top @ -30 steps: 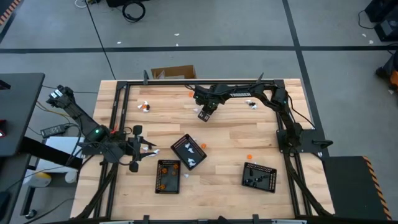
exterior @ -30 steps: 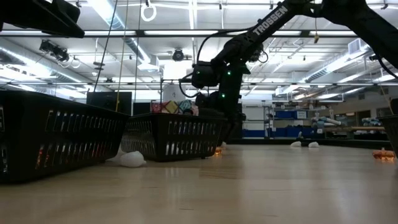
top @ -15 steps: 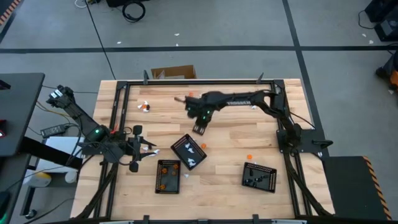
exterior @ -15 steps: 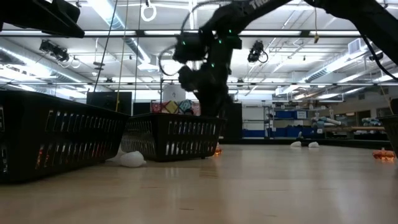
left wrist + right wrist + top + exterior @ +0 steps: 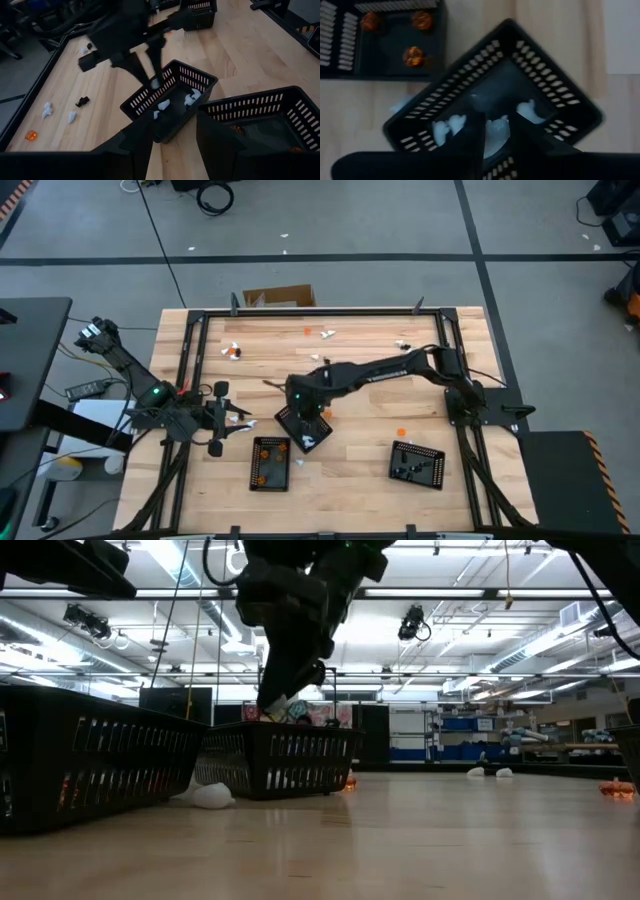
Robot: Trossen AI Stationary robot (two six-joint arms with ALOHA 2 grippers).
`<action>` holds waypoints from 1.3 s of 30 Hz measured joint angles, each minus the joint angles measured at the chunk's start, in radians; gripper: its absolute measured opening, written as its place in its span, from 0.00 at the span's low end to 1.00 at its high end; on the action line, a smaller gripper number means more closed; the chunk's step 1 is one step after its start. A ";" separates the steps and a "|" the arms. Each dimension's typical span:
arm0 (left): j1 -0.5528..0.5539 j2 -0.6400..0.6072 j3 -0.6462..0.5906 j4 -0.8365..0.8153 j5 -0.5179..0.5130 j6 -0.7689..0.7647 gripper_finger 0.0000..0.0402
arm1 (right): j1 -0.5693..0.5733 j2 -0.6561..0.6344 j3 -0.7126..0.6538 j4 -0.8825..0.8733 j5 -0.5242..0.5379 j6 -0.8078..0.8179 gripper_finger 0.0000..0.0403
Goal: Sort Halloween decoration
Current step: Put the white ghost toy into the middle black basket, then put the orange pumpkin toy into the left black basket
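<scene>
Small white decoration pieces lie in the middle black tray (image 5: 290, 420) (image 5: 200, 80), and orange ones in the tray (image 5: 270, 463) nearer the front edge. My right gripper (image 5: 305, 416) (image 5: 280, 702) hangs over the middle tray, shut on a tiny white piece (image 5: 155, 83). At the table's left my left gripper (image 5: 228, 420) (image 5: 175, 140) stands open with nothing between its fingers, pointing at the middle tray. One more white piece (image 5: 210, 795) lies on the table beside that tray. My right gripper pinches the tiny white piece (image 5: 496, 134) between its two fingertips. The fingers come from above, slanting down. The piece is lifted clear, over the inside of the middle tray.
A third black tray (image 5: 417, 463) stands at the front right. Loose pieces lie near the far edge (image 5: 325, 333) (image 5: 403, 343), at the far left (image 5: 232, 350) and, one orange, at the right (image 5: 401, 431). A black frame (image 5: 190, 330) borders the table.
My right gripper has swung from near the table's far edge toward the near edge and a little left, rising and rolling as it went. It now hangs above the middle tray.
</scene>
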 joint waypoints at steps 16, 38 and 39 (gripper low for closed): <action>0.000 0.000 0.000 0.000 0.000 -0.015 0.39 | 0.008 -0.021 0.001 -0.361 0.089 0.077 0.43; 0.000 0.000 0.000 0.000 0.000 0.000 0.39 | 0.129 -0.468 -0.594 -0.149 0.217 0.448 0.41; 0.000 0.000 0.000 0.001 0.000 -0.005 0.39 | 0.130 -0.491 -0.634 -0.137 0.200 0.473 0.42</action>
